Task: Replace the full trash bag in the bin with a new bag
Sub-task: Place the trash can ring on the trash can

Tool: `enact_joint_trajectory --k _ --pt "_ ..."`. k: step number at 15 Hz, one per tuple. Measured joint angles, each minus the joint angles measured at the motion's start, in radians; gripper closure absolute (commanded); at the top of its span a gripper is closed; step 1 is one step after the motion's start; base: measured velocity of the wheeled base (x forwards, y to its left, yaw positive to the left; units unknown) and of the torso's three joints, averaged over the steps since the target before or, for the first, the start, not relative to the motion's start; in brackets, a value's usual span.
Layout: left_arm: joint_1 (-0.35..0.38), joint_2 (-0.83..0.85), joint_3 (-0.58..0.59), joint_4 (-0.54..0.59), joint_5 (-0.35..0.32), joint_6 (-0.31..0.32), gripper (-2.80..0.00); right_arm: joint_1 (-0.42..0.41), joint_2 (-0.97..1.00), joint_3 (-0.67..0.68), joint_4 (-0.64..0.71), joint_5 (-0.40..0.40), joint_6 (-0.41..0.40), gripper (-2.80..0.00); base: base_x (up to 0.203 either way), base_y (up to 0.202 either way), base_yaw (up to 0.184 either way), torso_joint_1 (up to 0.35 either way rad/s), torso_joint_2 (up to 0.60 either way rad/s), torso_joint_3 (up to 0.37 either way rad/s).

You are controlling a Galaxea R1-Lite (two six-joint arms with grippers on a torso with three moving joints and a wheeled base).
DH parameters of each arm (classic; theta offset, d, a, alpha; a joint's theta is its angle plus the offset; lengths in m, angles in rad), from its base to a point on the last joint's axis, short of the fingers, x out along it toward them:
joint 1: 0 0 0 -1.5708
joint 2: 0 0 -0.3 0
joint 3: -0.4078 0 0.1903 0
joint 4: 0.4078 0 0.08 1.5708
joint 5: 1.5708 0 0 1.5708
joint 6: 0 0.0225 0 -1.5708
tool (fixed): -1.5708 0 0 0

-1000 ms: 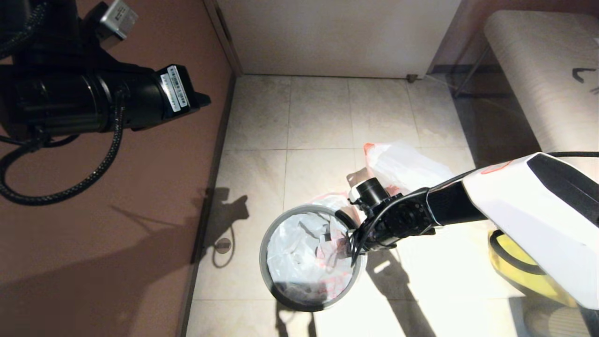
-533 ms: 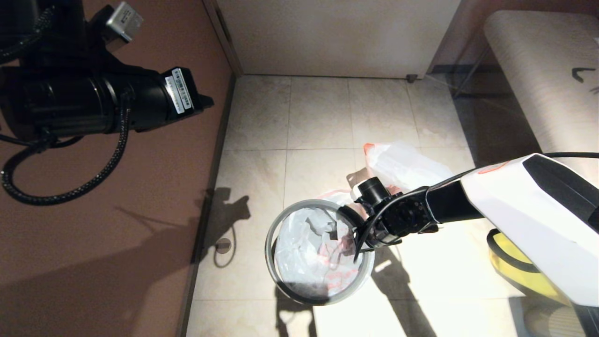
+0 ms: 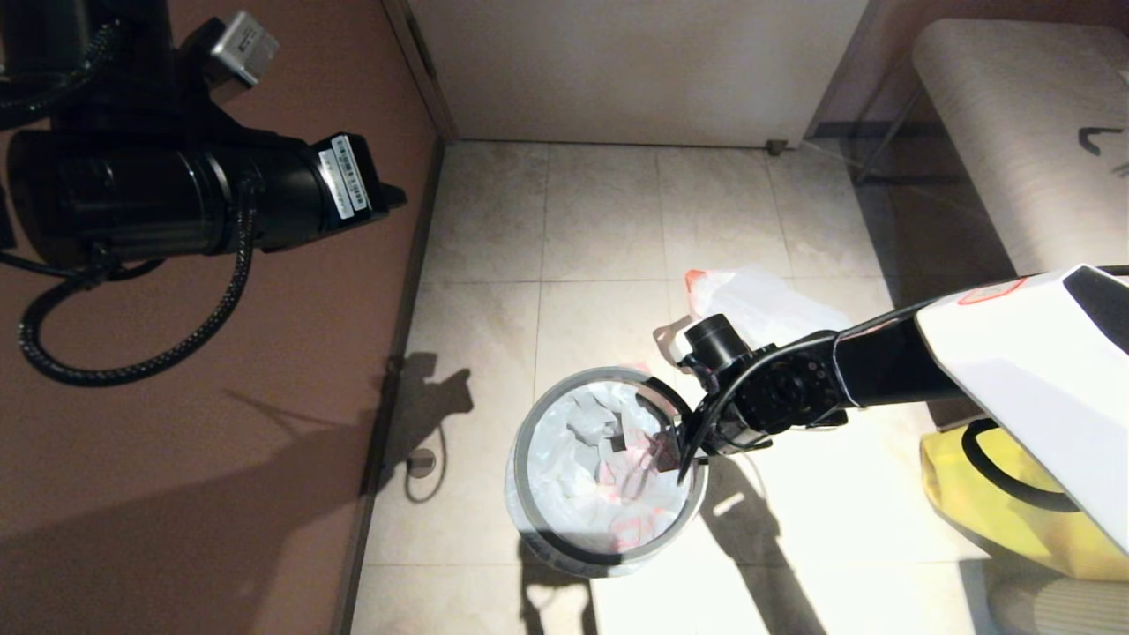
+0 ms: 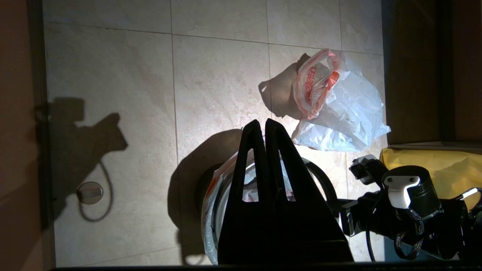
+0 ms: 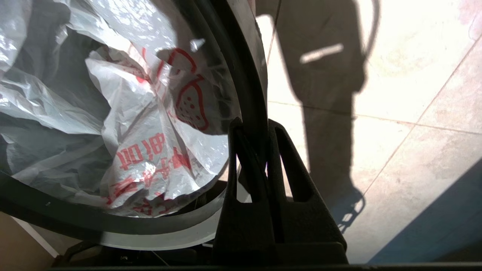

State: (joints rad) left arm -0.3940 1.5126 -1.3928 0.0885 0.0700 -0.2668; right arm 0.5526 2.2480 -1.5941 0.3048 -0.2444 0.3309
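Nearest the robot, the small round black waste bin (image 3: 609, 538) w/ a thin grey hoop rim (image 3: 529, 423) stood on the pale tiled floor (image 3: 600, 220). Inside it lay the thin translucent white plastic bag w/ a big red line drawing and red characters (image 5: 150, 150), i.e. the new bag, crumpled and loosely lining the bin; part of its film hung over the rim on the near-left side. The right claw (image 3: 681, 454) reached in from the right and sat at the bin's right rim. Its jaws were together, clamped on the hoop, w/ the hoop passing between the fingers in the right wrist view (image 5: 251, 131). Whether bag film was pinched there too could not be told.

To the right, near the edge, a large yellow bag (image 3: 997, 520) lay on the floor. Just beyond the bin, far-right of it, the nearly plain thin white plastic bag w/ a pink-red tip (image 3: 758, 304), the full trash bag, lay on the tiles, already out of the bin and apart from it.

Far left and high up, the left claw (image 4: 265, 128) hung idle beside the brown wall, jaws pressed together, holding nothing.

Risks, as a judgement: the bin looked light, so a pull on the hoop could drag or tip it. The new bag looked only part seated; if the hoop shifted, the loose film could slip down inside. Thin film could tear under a tight pinch.
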Motion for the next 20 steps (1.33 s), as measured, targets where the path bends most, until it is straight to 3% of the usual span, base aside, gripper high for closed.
enact_joint_trajectory --k 5,12,20 --pt "0.001 0.004 0.0 0.0 0.002 0.001 0.0 0.007 0.027 -0.011 -0.015 -0.003 0.001 0.0 0.0 0.0 0.0 0.0 0.0 0.0" --pt "0.006 0.015 0.011 0.0 0.004 0.003 0.0 0.028 0.122 -0.075 -0.034 -0.12 0.002 0.0 0.0 0.0 0.0 0.0 0.0 0.0" --pt "0.006 0.015 0.007 -0.001 0.005 0.003 0.0 0.07 0.063 -0.059 -0.027 -0.134 0.043 0.0 0.0 0.0 0.0 0.0 0.0 0.0"
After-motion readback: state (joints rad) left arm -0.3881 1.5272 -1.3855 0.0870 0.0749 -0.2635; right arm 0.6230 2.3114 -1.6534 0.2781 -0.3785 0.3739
